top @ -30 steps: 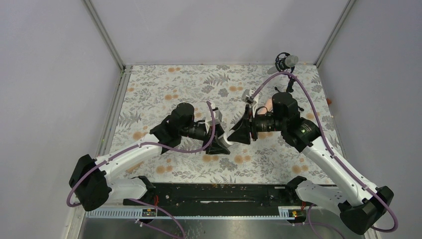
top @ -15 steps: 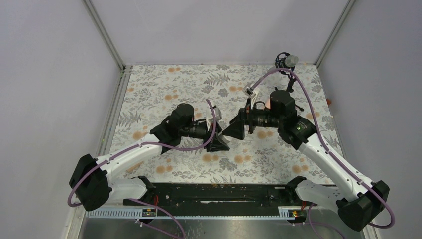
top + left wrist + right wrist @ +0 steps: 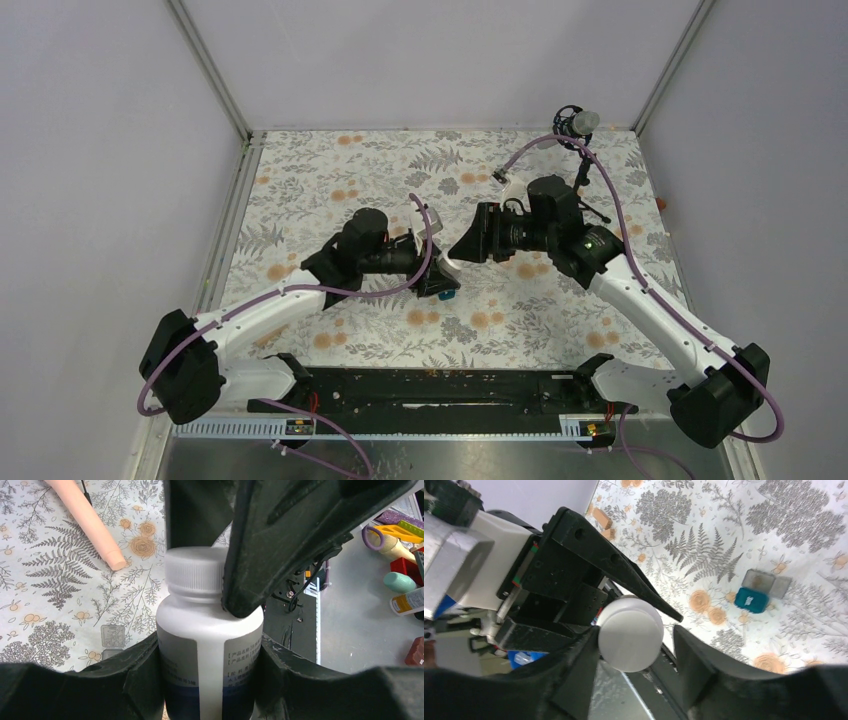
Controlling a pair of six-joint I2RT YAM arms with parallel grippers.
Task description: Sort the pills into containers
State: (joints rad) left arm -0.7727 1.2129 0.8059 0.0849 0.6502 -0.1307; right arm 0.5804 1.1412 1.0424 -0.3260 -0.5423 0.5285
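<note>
My left gripper (image 3: 210, 680) is shut on the body of the white bottle (image 3: 210, 640), which has a dark label and a white cap (image 3: 195, 575). It holds the bottle above the floral cloth at mid-table (image 3: 452, 268). My right gripper (image 3: 636, 645) stands open around the cap (image 3: 630, 633): one finger touches the cap's side and the other stands apart from it. The tiny teal box (image 3: 751, 600) lies on the cloth with its clear lid (image 3: 766, 582) open beside it. It also shows just below the left gripper (image 3: 447, 294). No pills show clearly.
A black microphone (image 3: 578, 122) on its tripod stands at the back right. A peach-coloured rod (image 3: 90, 522) lies on the cloth beyond the bottle. Small orange-brown pieces (image 3: 601, 517) lie near the cloth's edge. Grey walls close in the table's left, back and right sides.
The right gripper has sunk a little and stayed close to the left one, with its wrist turned. Its jaws opened wide, then narrowed around the cap. The left gripper kept hold of the bottle.
</note>
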